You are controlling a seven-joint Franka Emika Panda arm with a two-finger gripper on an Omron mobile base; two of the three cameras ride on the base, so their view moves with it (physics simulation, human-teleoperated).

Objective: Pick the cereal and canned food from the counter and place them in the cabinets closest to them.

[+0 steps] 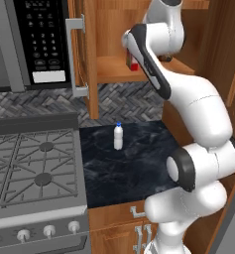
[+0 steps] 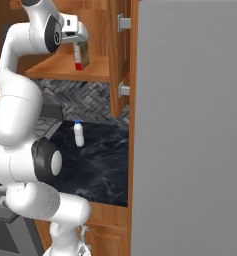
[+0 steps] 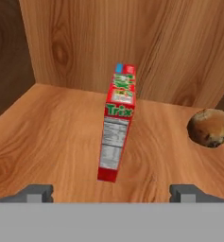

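The cereal (image 3: pixel 117 125), a slim red box, stands upright on the plank shelf (image 3: pixel 47 142) of the open wooden cabinet (image 1: pixel 109 69). My gripper (image 3: pixel 111 193) is open, its two fingertips wide apart in front of the box, touching nothing. From the base cameras the raised arm reaches into the cabinet; the cereal (image 1: pixel 134 66) (image 2: pixel 78 57) peeks out red under the hand, with the gripper (image 2: pixel 79 47) hiding its upper part. The dark marbled counter (image 1: pixel 129 158) lies below. The canned food is out of view.
A brown speckled muffin (image 3: pixel 209 128) sits on the shelf right of the box. A small white bottle with a blue cap (image 1: pixel 118 137) (image 2: pixel 78 133) stands on the counter. The cabinet door (image 1: pixel 84 54) hangs open at left, with the stove (image 1: pixel 34 168) and microwave (image 1: pixel 39 39) beyond it. A tall grey panel (image 2: pixel 190 125) rises at right.
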